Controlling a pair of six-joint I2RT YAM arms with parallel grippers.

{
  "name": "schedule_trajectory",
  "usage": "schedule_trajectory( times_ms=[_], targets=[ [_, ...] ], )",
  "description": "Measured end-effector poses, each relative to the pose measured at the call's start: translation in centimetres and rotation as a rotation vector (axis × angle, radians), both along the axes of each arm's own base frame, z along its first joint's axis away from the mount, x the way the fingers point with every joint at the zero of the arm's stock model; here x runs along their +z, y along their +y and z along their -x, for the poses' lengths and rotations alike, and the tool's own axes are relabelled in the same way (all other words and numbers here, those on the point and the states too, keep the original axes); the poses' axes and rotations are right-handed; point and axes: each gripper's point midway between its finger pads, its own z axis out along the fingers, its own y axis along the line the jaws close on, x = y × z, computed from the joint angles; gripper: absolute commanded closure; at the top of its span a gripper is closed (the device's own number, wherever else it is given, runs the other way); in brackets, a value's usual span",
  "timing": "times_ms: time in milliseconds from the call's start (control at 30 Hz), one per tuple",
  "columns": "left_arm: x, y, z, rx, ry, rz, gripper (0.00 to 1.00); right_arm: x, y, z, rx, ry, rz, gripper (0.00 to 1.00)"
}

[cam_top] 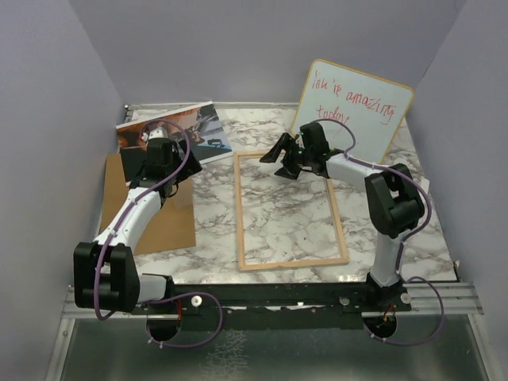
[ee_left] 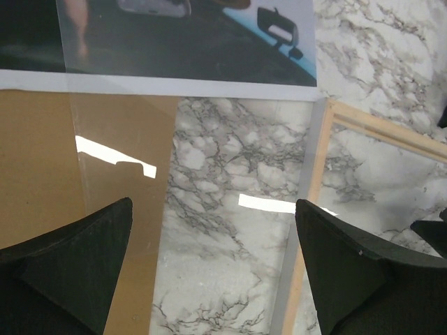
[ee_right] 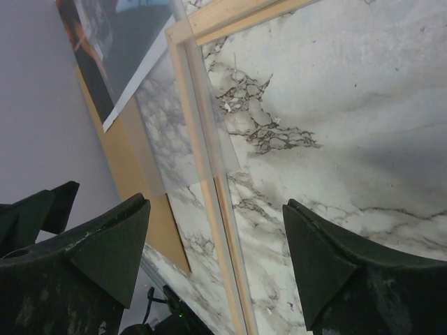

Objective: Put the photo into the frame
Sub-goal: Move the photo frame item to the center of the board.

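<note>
The photo (cam_top: 186,131) lies flat at the back left; its white lower border shows in the left wrist view (ee_left: 181,49) and a corner in the right wrist view (ee_right: 115,42). The light-wood frame (cam_top: 290,210) lies flat mid-table, with only marble inside it. A clear pane (ee_left: 230,153) lies left of it, overlapping the frame's left rail (ee_right: 227,230) and the brown board. My left gripper (cam_top: 163,167) hovers open over the pane (ee_left: 213,206), just below the photo. My right gripper (cam_top: 282,163) hangs open over the frame's far left part (ee_right: 216,204). Neither holds anything.
A plain brown backing board (cam_top: 151,214) lies at the left, partly under the left arm. A wood-rimmed whiteboard (cam_top: 353,107) with red writing leans at the back right. Grey walls close in the table on three sides.
</note>
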Motion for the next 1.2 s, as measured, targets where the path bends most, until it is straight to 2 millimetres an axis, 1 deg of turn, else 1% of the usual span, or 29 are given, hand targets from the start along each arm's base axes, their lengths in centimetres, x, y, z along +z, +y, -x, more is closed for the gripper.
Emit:
schedule_trajectory(
  times_ms=[100, 167, 300, 433, 533, 667, 767, 833, 900, 933, 1000, 1100, 1133, 1200],
  targets=[
    [-1.4, 0.1, 0.8, 0.011, 0.041, 0.002, 0.01, -1.2, 0.9, -1.1, 0.003, 0.011, -0.003, 0.18],
    [-1.9, 0.2, 1.1, 0.018, 0.058, 0.001, 0.01, -1.8, 1.5, -2.0, 0.006, 0.009, -0.006, 0.18],
    [-2.1, 0.5, 1.2, 0.036, 0.063, -0.003, 0.01, -3.2, 2.8, -4.1, 0.02, 0.0, -0.011, 0.18],
    [-2.1, 0.7, 1.2, 0.046, 0.064, -0.005, 0.01, -4.3, 4.0, -5.4, 0.07, -0.011, -0.025, 0.19],
    [-2.2, 0.8, 1.2, 0.057, 0.068, -0.009, 0.01, -4.7, 4.7, -5.2, 0.111, -0.017, -0.041, 0.2],
    [-2.4, 0.9, 1.1, 0.063, 0.077, -0.013, 0.01, -4.4, 6.2, -4.6, 0.168, -0.02, -0.08, 0.22],
    [-2.6, 0.9, 0.9, 0.066, 0.088, -0.014, 0.01, -4.2, 7.5, -4.6, 0.197, -0.025, -0.111, 0.27],
    [-2.6, 0.9, 0.7, 0.066, 0.095, -0.014, 0.01, -4.0, 8.1, -4.4, 0.213, -0.021, -0.131, 0.33],
    [-2.6, 0.9, 0.4, 0.067, 0.097, -0.015, 0.01, -3.9, 8.5, -4.4, 0.226, -0.017, -0.153, 0.43],
    [-2.5, 0.9, 0.3, 0.068, 0.098, -0.015, 0.01, -3.9, 8.6, -4.4, 0.231, -0.016, -0.16, 0.49],
    [-2.3, 0.9, 0.1, 0.068, 0.095, -0.015, 0.01, -3.8, 9.0, -4.2, 0.248, -0.011, -0.18, 0.66],
    [-2.0, 0.9, 0.0, 0.068, 0.09, -0.015, 0.01, -3.6, 9.3, -3.9, 0.269, -0.01, -0.204, 0.97],
    [-1.9, 0.9, 0.0, 0.068, 0.089, -0.015, 0.01, -3.4, 9.3, -3.9, 0.275, -0.012, -0.211, 0.99],
    [-1.8, 0.9, -0.1, 0.068, 0.088, -0.015, 0.01, -3.1, 9.5, -3.8, 0.286, -0.019, -0.227, 1.0]
  ],
)
